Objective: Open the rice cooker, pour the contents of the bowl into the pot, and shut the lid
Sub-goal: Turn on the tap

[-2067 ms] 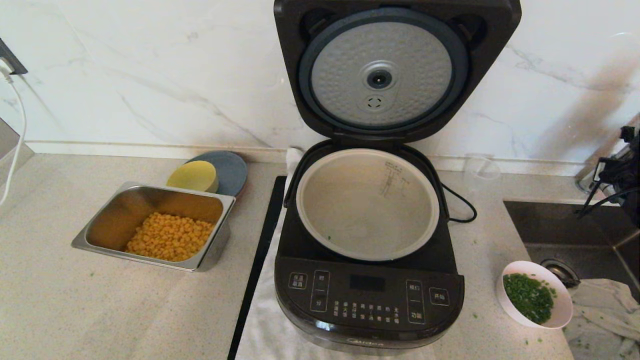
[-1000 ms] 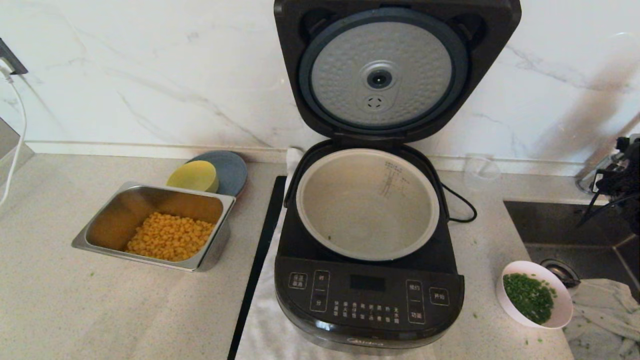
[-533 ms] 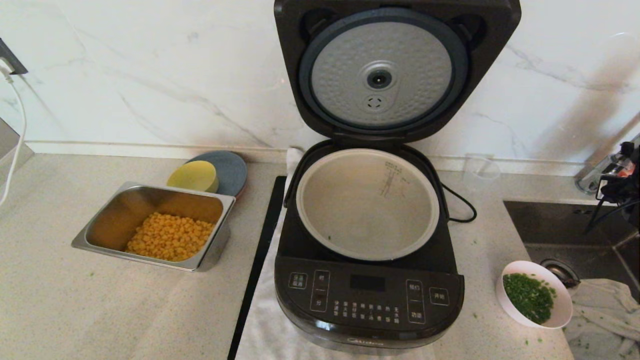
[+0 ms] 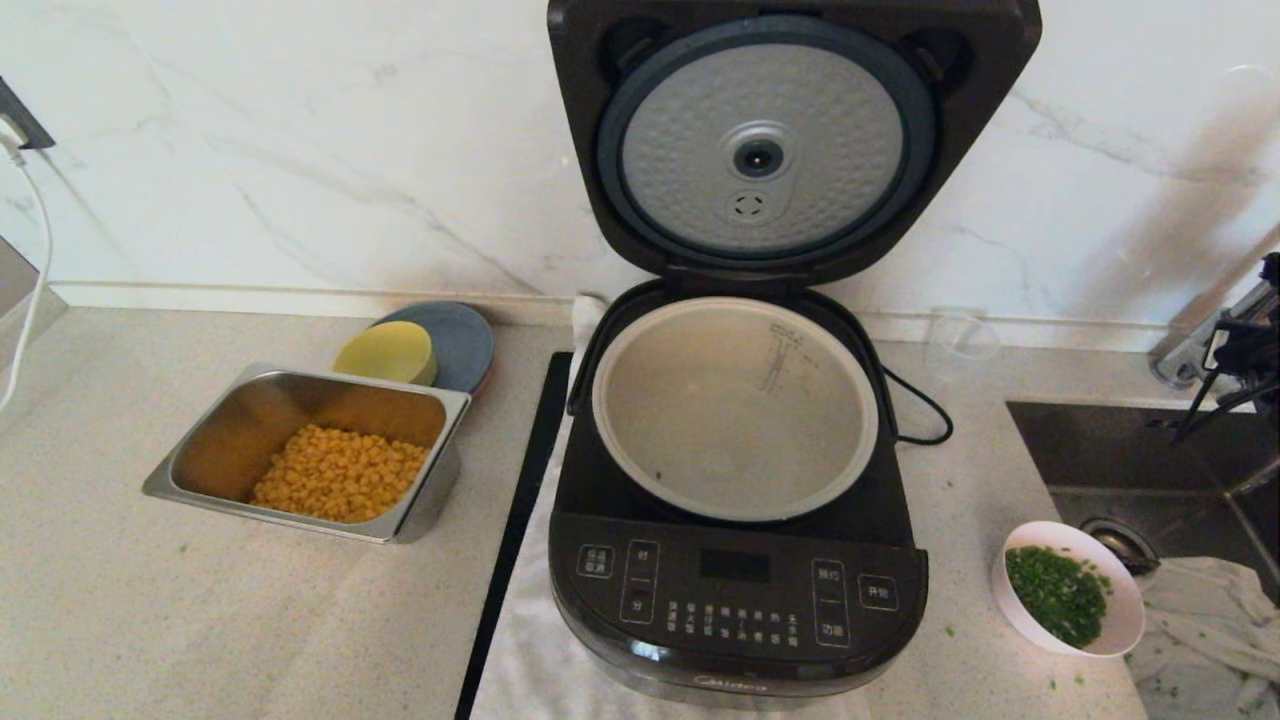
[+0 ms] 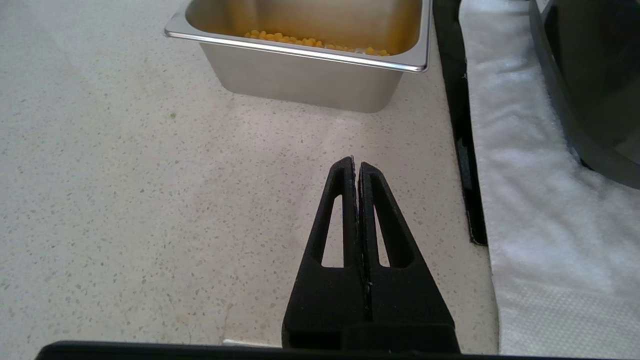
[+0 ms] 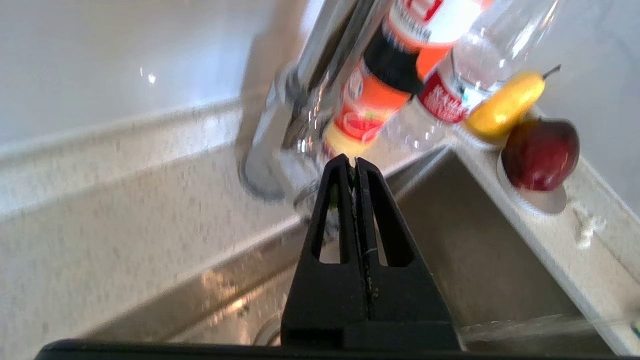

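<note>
The black rice cooker [image 4: 735, 600] stands in the middle of the counter with its lid [image 4: 770, 150] swung up, the dimpled silver disc facing me. The grey-beige pot [image 4: 735, 410] inside looks nearly empty. The pale bowl [image 4: 1068, 590] of chopped green herb bits [image 4: 1058, 595] sits on the counter to the cooker's right. My right gripper [image 6: 354, 161] is shut and empty over the sink near the tap; only part of that arm [image 4: 1245, 355] shows at the far right edge. My left gripper [image 5: 356, 162] is shut, low over bare counter in front of the steel tray.
A steel tray [image 4: 305, 450] of corn kernels, a yellow bowl [image 4: 385, 352] and a grey plate [image 4: 462, 340] stand left of the cooker. The sink [image 4: 1130, 450], a tap [image 6: 310, 75], bottles [image 6: 395, 75] and a cloth [image 4: 1200, 620] lie on the right. A white towel [image 5: 525, 175] lies under the cooker.
The right arm at the far right edge has drifted a little up and outward over the sink. The cooker, bowl and tray have not moved.
</note>
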You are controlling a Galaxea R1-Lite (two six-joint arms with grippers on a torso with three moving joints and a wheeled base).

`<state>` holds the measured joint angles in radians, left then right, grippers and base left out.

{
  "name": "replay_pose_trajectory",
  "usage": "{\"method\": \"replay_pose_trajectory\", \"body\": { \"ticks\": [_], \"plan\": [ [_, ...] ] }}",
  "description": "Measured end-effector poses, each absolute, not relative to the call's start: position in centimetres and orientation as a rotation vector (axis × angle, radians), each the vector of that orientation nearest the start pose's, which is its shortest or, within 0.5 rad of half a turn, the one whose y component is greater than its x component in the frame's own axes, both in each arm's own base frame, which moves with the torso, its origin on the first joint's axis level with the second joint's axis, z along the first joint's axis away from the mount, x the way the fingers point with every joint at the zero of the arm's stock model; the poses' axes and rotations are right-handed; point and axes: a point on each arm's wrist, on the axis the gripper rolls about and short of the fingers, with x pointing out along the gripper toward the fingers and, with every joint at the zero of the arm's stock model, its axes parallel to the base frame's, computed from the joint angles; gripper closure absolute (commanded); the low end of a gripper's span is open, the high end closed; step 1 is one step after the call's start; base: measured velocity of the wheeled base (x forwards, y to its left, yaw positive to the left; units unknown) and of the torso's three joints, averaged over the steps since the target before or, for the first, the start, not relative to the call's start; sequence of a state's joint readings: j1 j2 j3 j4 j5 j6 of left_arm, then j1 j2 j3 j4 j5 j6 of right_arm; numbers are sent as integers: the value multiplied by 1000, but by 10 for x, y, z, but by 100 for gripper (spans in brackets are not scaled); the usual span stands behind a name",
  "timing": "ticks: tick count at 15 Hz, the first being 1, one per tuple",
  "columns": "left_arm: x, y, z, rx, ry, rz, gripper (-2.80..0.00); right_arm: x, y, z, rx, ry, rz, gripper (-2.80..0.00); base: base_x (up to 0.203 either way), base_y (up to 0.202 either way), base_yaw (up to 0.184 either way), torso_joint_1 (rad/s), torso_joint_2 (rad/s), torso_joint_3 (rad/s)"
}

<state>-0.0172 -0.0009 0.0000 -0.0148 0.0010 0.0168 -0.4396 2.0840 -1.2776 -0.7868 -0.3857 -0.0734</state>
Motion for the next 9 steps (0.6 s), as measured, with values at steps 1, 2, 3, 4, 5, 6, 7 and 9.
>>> {"method": "replay_pose_trajectory", "body": {
  "ticks": [1, 2, 3, 4, 5, 6, 7, 9],
  "plan": [
    [-23, 0, 77, 17, -16, -16, 0, 382, -189, 188, -69, 40, -824, 0, 0, 0, 0, 0, 0, 0],
    [-23, 0, 77, 17, -16, -15, 0, 385, -190, 190, -69, 27, -824, 0, 0, 0, 0, 0, 0, 0],
    [-23, 0, 77, 16, -16, -15, 0, 388, -191, 192, -68, 14, -825, 0, 0, 0, 0, 0, 0, 0],
    [-23, 0, 77, 16, -16, -15, 0, 391, -193, 192, -68, 8, -827, 0, 0, 0, 0, 0, 0, 0],
    [-23, 0, 77, 17, -16, -15, 0, 394, -194, 190, -68, 11, -828, 0, 0, 0, 0, 0, 0, 0],
    [-23, 0, 77, 17, -16, -15, 0, 396, -195, 187, -67, 17, -828, 0, 0, 0, 0, 0, 0, 0],
    [-23, 0, 77, 17, -16, -16, 0, 398, -197, 184, -67, 22, -830, 0, 0, 0, 0, 0, 0, 0],
    [-23, 0, 77, 17, -16, -16, 0, 402, -199, 178, -67, 31, -832, 0, 0, 0, 0, 0, 0, 0]
  ]
}}
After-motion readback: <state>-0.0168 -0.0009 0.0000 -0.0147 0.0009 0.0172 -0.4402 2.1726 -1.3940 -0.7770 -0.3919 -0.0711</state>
